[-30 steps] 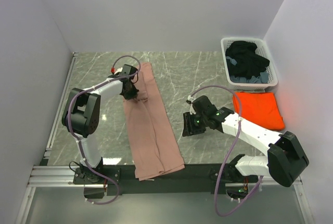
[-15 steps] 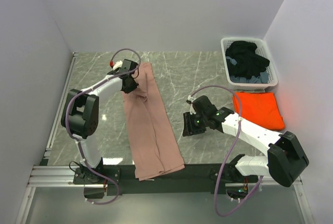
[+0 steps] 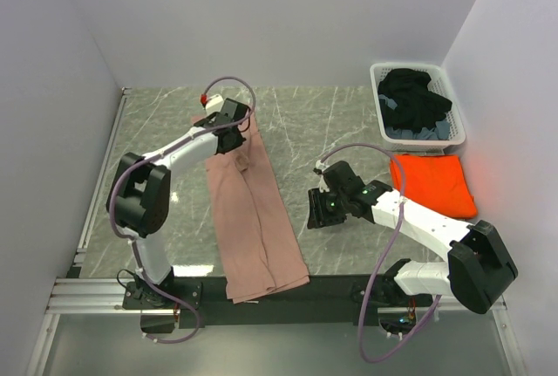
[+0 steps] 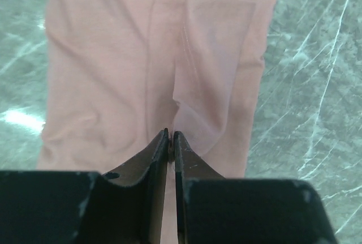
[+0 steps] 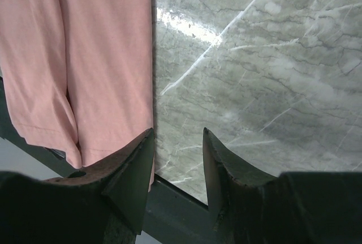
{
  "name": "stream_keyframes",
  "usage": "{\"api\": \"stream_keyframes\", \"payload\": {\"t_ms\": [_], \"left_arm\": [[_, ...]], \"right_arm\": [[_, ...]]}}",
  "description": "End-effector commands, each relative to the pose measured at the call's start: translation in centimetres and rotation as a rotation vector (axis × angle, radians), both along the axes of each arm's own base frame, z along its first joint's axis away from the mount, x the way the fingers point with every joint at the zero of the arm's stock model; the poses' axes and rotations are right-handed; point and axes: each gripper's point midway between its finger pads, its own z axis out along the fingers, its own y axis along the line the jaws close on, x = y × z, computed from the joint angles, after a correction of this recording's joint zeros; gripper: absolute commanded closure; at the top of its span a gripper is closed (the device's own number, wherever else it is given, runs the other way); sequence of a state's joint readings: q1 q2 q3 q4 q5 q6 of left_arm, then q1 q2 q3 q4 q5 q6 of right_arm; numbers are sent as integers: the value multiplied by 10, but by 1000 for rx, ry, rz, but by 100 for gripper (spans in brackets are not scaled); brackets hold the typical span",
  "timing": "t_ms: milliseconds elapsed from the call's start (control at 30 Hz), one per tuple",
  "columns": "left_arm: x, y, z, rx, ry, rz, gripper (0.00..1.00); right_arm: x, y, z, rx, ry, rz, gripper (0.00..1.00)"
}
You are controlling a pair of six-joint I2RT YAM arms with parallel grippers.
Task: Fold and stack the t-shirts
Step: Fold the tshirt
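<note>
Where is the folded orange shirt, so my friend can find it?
Start at the white laundry basket in the far right corner of the marble table; just on its near side lies the orange tee. It is a neat, bright folded block, unlike the long dusty-pink tee stretched out on the left.

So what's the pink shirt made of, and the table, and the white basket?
The pink tee looks like soft knit cloth, probably cotton: matte, with wrinkles and folds. The table looks like grey-green marble with white veins, shiny enough to reflect light; it may be a printed surface. The basket looks like smooth white plastic with a moulded rim.
</note>
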State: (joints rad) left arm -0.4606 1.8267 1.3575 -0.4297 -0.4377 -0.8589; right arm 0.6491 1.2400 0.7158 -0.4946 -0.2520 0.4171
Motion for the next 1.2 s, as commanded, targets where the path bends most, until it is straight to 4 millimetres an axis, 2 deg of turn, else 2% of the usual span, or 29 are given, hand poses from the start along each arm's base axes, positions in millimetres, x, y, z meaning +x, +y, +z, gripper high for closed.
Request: {"api": "stream_keyframes", "payload": {"t_ms": [0, 33, 167, 367, 500, 700, 833, 1000, 1133, 1167], "left_arm": [[8, -23, -6, -13, 9, -54, 85], [8, -25, -13, -10, 24, -60, 85], [5, -36, -19, -15, 42, -82, 84], [-11, -26, -28, -5, 91, -24, 84], [-19, -28, -30, -16, 113, -24, 84], [-31, -43, -47, -34, 162, -75, 81], [-35, -55, -53, -47, 185, -114, 75], [-33, -56, -37, -54, 162, -119, 62], [-22, -53, 0, -79, 88, -124, 56], [-19, -51, 6, -86, 74, -124, 55]], "right_arm": [[7, -3, 8, 8, -51, -9, 53], [7, -3, 9, 6, -56, -5, 53], [6, -5, 6, 1, -49, -7, 53], [8, -3, 8, 7, -52, -7, 53], [7, -4, 6, 3, -47, -6, 53], [7, -4, 4, 3, -47, -9, 53], [6, -4, 2, 3, -44, -6, 53], [11, -2, 7, 12, -67, -5, 53], [25, 9, 22, 56, -105, 9, 54], [34, 15, 33, 84, -134, 10, 53]]}}
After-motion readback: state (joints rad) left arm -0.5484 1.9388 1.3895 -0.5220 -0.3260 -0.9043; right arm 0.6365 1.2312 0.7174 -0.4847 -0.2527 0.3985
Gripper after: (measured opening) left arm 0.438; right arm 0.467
